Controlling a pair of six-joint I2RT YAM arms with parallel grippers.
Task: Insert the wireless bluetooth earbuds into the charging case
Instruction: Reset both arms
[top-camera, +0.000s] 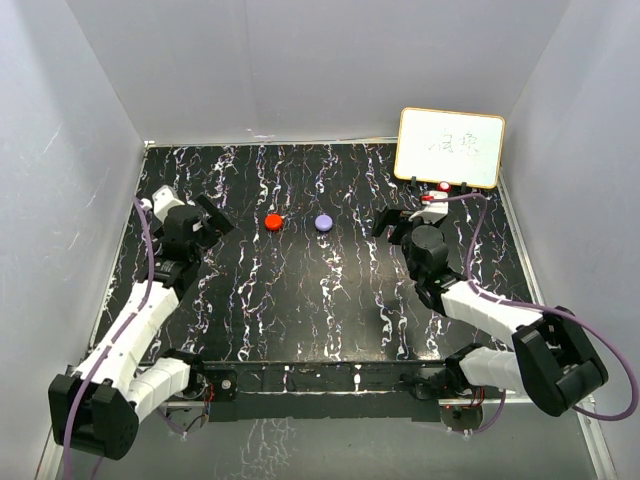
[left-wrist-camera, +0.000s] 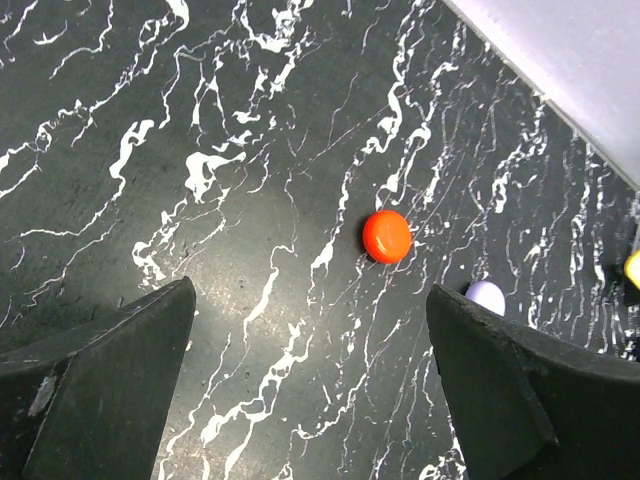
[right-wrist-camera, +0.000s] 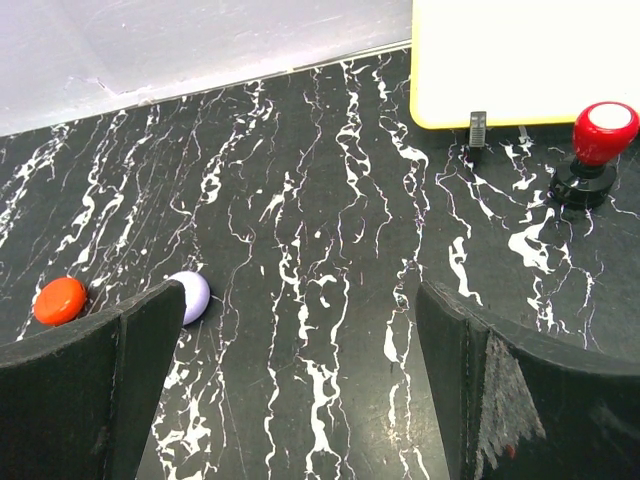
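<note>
A round red case (top-camera: 274, 221) and a round pale purple case (top-camera: 323, 223) lie side by side, closed, on the black marbled table (top-camera: 300, 300). No earbuds show in any view. My left gripper (top-camera: 215, 215) is open and empty, left of the red case. The left wrist view shows its gripper (left-wrist-camera: 310, 300) open, with the red case (left-wrist-camera: 387, 236) and the purple case (left-wrist-camera: 486, 296) ahead. My right gripper (top-camera: 385, 222) is open and empty, right of the purple case. The right wrist view shows its gripper (right-wrist-camera: 300, 295) open, with the purple case (right-wrist-camera: 192, 295) by its left finger and the red case (right-wrist-camera: 59, 300) further left.
A yellow-framed whiteboard (top-camera: 450, 147) stands at the back right, and also shows in the right wrist view (right-wrist-camera: 520, 60). A red-topped knob on a black base (right-wrist-camera: 600, 135) sits in front of it. White walls enclose the table on three sides.
</note>
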